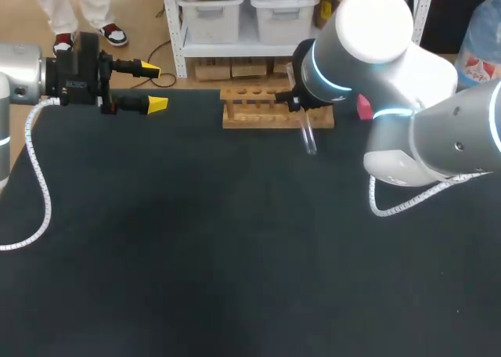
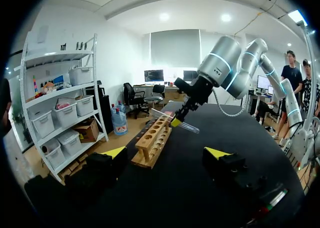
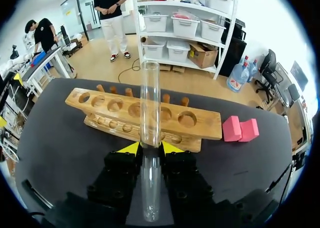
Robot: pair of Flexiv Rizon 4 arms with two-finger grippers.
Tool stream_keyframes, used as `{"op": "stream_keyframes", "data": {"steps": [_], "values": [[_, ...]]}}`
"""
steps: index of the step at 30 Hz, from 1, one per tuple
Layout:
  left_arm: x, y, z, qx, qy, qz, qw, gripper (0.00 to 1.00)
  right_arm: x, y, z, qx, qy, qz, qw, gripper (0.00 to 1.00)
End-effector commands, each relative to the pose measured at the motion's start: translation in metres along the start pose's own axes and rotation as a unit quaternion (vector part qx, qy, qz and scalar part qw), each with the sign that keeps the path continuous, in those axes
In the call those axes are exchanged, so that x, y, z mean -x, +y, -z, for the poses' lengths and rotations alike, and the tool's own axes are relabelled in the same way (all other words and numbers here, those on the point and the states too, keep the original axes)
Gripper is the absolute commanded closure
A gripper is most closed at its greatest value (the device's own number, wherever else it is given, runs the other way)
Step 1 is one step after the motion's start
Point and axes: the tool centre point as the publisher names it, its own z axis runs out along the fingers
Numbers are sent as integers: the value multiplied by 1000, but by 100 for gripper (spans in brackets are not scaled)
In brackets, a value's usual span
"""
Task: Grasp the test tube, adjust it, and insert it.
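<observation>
A clear glass test tube (image 3: 150,118) is clamped between the yellow tips of my right gripper (image 3: 150,148), its open mouth pointing out over the wooden tube rack (image 3: 150,119). From above, the tube (image 1: 308,136) hangs just in front of the rack (image 1: 275,108) near its right end, apart from the holes. In the left wrist view the same tube (image 2: 181,124) juts from the right arm beside the rack (image 2: 152,145). My left gripper (image 1: 153,87) is open at the table's far left edge, holding nothing.
A pink block (image 3: 240,129) lies right of the rack, partly hidden behind my right arm in the head view. The black tabletop (image 1: 196,247) stretches wide in front of the rack. A white cable (image 1: 35,185) hangs from my left arm.
</observation>
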Motion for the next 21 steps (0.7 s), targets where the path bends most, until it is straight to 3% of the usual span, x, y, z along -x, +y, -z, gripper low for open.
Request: {"op": "stream_keyframes", "data": {"steps": [1, 21], "values": [[-1, -1, 0, 2, -2, -2, 1000, 0, -3, -1, -2, 0, -1, -1, 1000, 100], [-1, -1, 0, 2, -2, -2, 1000, 0, -2, 1, -8, 20, 38, 9, 999, 100]]}}
